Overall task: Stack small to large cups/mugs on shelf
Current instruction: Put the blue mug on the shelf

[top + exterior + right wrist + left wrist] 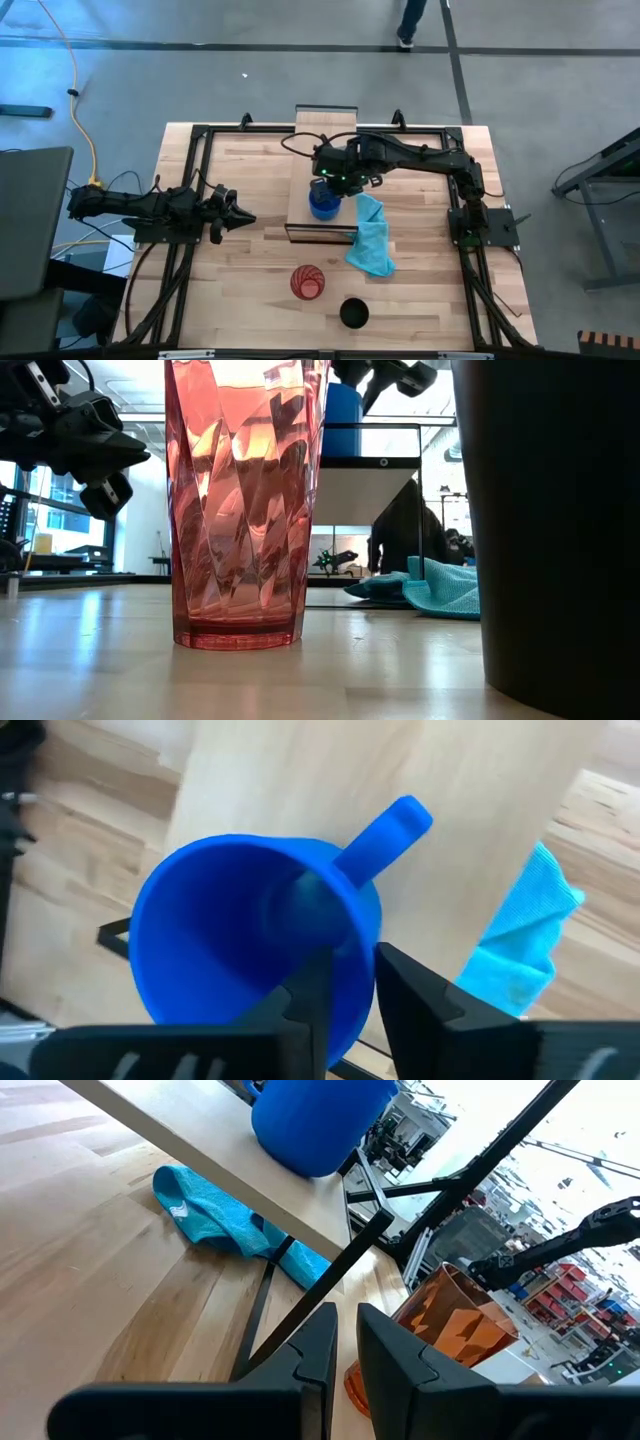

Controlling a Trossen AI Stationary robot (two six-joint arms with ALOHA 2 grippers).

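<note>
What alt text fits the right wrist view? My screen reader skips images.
The right gripper straddles the rim of a blue mug standing on the light-wood shelf, fingers slightly apart. A light-blue cloth lies beside the shelf.

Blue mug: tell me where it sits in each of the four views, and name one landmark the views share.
High view: blue mug at centre, on the shelf, under the right gripper.
Low view: top centre, right of the red tumbler, on the shelf.
Left wrist view: top centre, on the shelf's board.
Right wrist view: fills the centre, rim between this gripper's fingers.
Shared landmark: the light-blue cloth beside the shelf.
</note>
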